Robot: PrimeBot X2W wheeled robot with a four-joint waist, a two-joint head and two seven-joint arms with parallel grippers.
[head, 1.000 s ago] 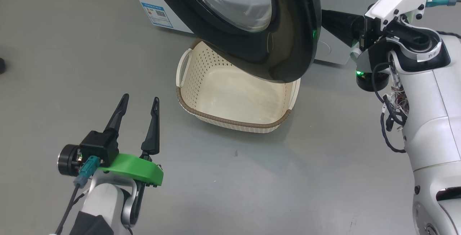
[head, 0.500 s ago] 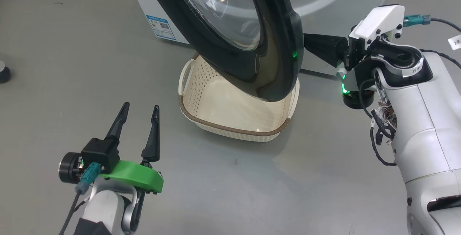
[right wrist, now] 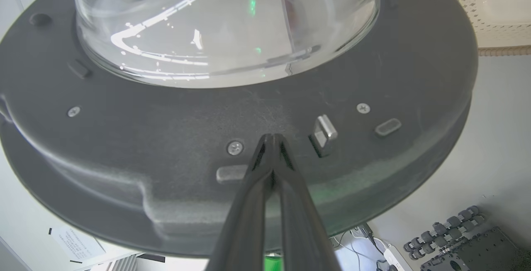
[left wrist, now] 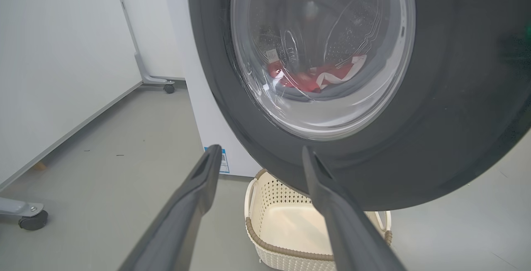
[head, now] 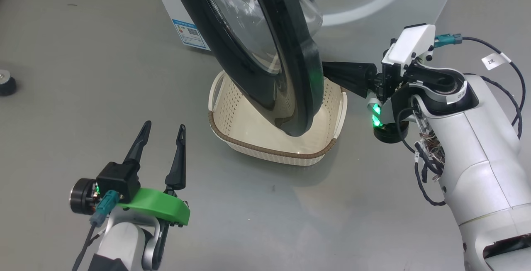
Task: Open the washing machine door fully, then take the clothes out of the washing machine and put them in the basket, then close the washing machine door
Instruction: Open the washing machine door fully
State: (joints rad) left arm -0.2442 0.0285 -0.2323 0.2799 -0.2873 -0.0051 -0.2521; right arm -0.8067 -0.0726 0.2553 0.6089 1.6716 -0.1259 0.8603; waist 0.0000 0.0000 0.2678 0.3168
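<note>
The washing machine door (head: 286, 67) stands swung out, its black rim hanging over the cream basket (head: 269, 138) on the floor. My right gripper (head: 327, 69) is shut, empty, and its tips (right wrist: 271, 138) press on the door's inner face (right wrist: 166, 138), just left of the metal latch (right wrist: 323, 132) and below the glass bowl (right wrist: 224, 22). My left gripper (head: 161, 132) is open and empty, low at the left and apart from the basket. In the left wrist view, red clothes (left wrist: 315, 79) lie in the drum, seen through the door glass (left wrist: 323, 51). The white washing machine (head: 373, 1) stands behind the door.
A blue label (head: 191, 34) marks the machine's lower front. A dark caster (head: 6, 84) sits on the grey floor at far left. A white panel on wheeled feet (left wrist: 33, 219) runs along the left. Loose cables (head: 427, 167) hang from my right forearm.
The door has swung further open to the left, with my shut right gripper following against its inner side. The head camera has shifted. My left gripper has stayed open in place.
</note>
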